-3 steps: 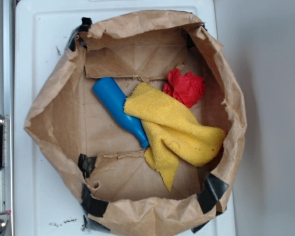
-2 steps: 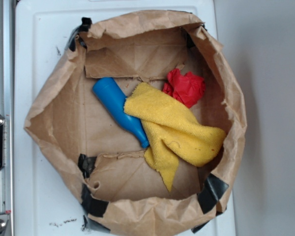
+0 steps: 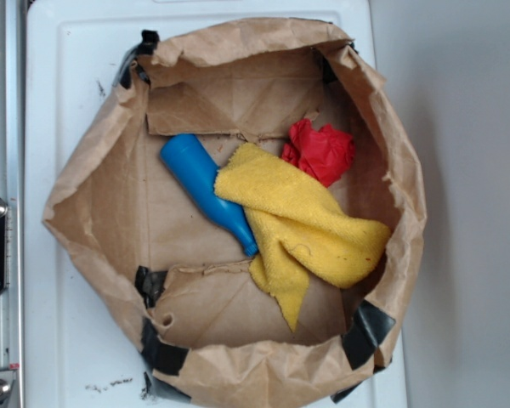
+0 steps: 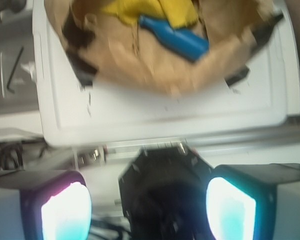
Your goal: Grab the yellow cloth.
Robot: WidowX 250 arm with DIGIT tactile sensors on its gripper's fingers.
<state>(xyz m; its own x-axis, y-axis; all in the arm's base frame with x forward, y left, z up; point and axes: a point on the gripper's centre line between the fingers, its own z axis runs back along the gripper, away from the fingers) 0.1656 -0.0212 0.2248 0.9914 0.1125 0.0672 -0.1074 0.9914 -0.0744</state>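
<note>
Far beyond open hand (image 4: 147, 210): yellow cloth (image 4: 155, 12).

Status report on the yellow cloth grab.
Tool open, outside the bag. Yellow cloth ungrasped, draped over blue bottle, touching red cloth.

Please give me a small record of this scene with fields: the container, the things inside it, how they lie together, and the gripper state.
container: brown paper bag, opened wide, on a white surface
target: yellow cloth, crumpled, inside the bag
other items: blue bottle, red cloth
relations: yellow cloth overlaps the bottle's side; red cloth touches the yellow cloth's upper edge
gripper: open, fingers apart, outside the bag, holding nothing
</note>
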